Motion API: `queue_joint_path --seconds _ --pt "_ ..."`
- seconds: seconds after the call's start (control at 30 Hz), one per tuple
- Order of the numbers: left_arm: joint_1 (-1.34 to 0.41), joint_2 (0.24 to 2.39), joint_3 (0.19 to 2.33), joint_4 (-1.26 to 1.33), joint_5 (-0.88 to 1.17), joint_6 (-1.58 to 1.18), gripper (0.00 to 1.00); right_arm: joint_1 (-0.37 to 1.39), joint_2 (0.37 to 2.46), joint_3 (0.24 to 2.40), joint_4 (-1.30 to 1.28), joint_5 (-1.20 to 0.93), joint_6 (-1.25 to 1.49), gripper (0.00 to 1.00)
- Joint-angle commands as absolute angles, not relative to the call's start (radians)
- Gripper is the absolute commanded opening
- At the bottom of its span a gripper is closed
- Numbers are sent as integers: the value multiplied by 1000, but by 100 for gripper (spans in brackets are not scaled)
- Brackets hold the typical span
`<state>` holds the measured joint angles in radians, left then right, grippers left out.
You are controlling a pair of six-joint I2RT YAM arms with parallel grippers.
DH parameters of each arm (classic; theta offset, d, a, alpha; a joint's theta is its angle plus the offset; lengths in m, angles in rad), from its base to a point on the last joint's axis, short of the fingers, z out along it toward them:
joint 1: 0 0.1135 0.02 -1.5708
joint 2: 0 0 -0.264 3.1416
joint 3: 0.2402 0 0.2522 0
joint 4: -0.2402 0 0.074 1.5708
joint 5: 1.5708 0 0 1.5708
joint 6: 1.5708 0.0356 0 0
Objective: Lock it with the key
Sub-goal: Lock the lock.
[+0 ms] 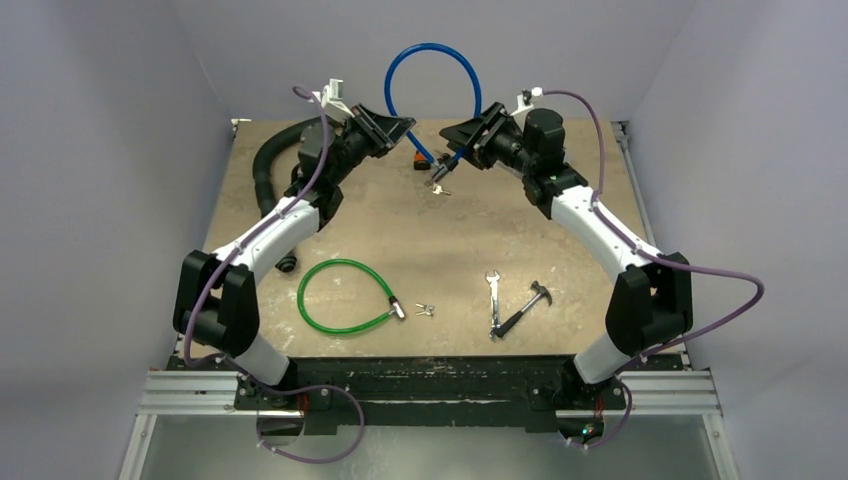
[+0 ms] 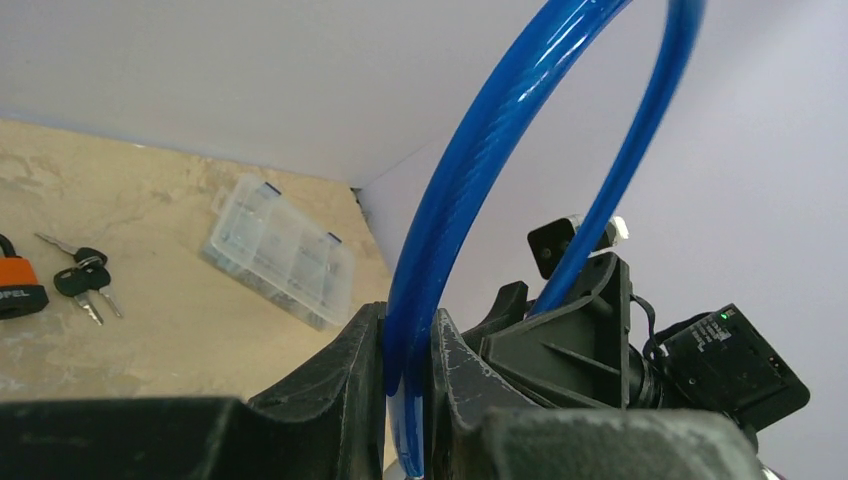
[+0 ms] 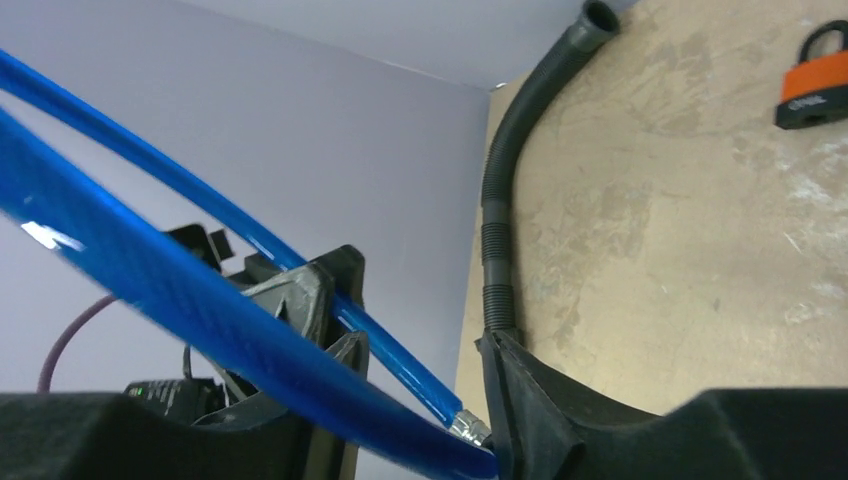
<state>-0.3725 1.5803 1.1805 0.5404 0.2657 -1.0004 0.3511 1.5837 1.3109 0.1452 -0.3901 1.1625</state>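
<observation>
Held up off the bench (image 1: 420, 240) at its far middle: the blue cable lock (image 1: 430, 62), arched as a tall loop over both grippers. Runs down on one side into the left gripper (image 2: 408, 335) and sits there pinched tight between the two black fingers (image 2: 340, 390), no gap on either side of the cable. Passes on the other side through the right gripper (image 1: 453, 133). In the right wrist view, fingers apart, cable in the gap against one of them, a metal ferrule (image 3: 466, 428) at the cable's end just beside it. Cannot tell whether pinched there or merely resting.

Just below the right gripper in the top view, flat on the bench: a bunch of keys (image 1: 440, 187) with dark heads. Close beside them, an orange padlock (image 1: 418, 160).

Further left, curving along the far left part of the bench: a black corrugated hose (image 1: 265, 165). Near the back wall in the left wrist view: a clear plastic compartment box (image 2: 280, 255).

Nearer the arm bases: a green cable lock (image 1: 345, 297) in a closed loop, with small keys (image 1: 425, 309) just beside its lock end. Right of those, a wrench (image 1: 493, 292) and a hammer (image 1: 527, 306), close together, near ends touching or nearly so.
</observation>
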Motion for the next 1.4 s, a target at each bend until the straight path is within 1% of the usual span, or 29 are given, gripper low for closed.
queue_joint_path --seconds 0.0,0.07,0.17,0.33,0.57,0.67,0.73,0.77,0.83,0.9,1.03,1.13,1.37 --pt "-375 1569 1262 602 294 -1083 0 369 1543 1310 298 -502 1148 55" --pt "-374 1573 1266 600 297 -1095 0 375 1547 1302 325 -529 1141 60" --pt "-372 1572 1273 567 291 -1119 0 378 1560 1291 356 -587 1151 70" --pt "-354 1560 1283 444 234 -1214 0 378 1553 1265 389 -636 1143 76" --pt "-350 1565 1321 396 223 -1258 0 378 1549 1215 379 -649 1107 79" --pt "-350 1561 1327 374 220 -1270 0 379 1542 1199 357 -645 1096 86" --pt "-350 1557 1326 371 218 -1271 0 379 1538 1187 363 -652 1095 85" --pt "-350 1554 1323 371 219 -1272 0 378 1537 1181 362 -650 1094 82" --pt "-352 1548 1315 372 232 -1265 0 379 1534 1174 368 -652 1095 69" --pt "-361 1535 1296 384 246 -1240 0 379 1538 1181 377 -650 1101 62" --pt "-400 1506 1234 411 279 -1175 0 378 1563 1222 403 -642 1115 60" --pt "-419 1493 1208 415 257 -1163 0 383 1585 1248 425 -655 1124 55" --pt "-422 1522 1239 391 205 -1224 0 417 1605 1253 460 -685 1151 60"
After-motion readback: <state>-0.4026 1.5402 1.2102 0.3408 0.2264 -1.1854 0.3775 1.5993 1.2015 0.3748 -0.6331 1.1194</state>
